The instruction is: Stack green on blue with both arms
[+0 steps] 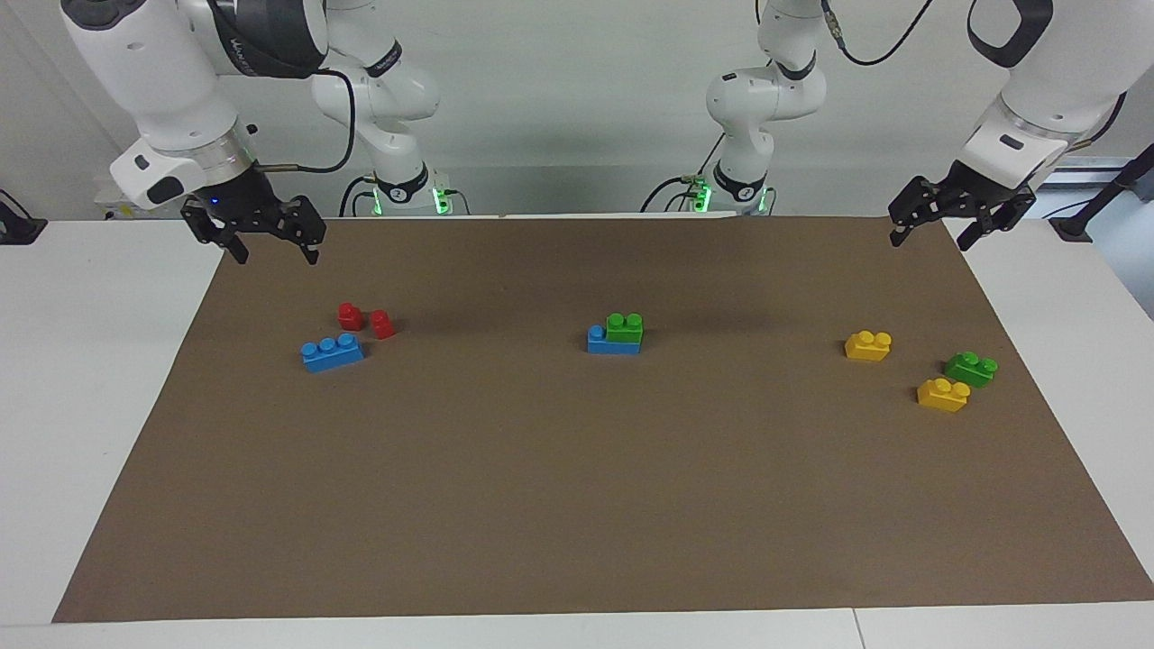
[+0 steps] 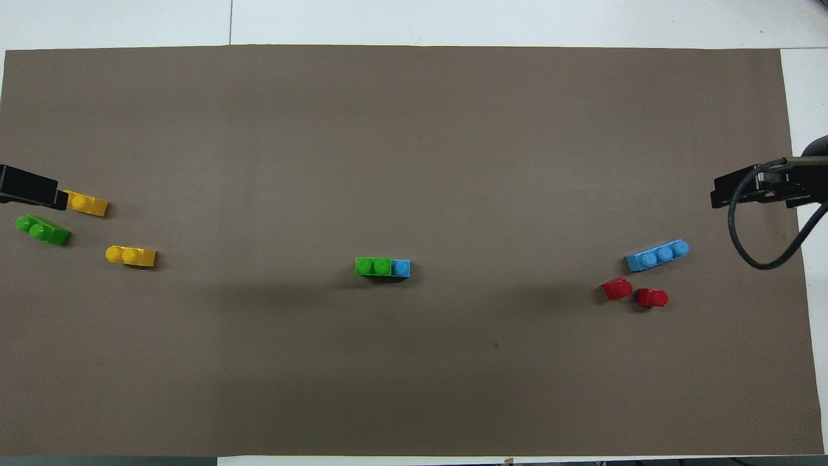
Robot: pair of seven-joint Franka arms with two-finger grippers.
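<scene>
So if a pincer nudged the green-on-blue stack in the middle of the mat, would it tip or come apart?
Probably neither. The green brick sits on the blue brick, which lies flat on the brown mat, so the low stack would likely slide. It looks like rigid plastic, probably light. Green covers only two studs, so a push there might tilt it slightly.

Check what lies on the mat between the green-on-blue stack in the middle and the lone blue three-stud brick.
Nothing: in both views bare brown mat runs from the green plastic brick stacked on blue to the lone blue three-stud plastic brick. The two small red pieces sit beside that brick, nearer the robots.
</scene>
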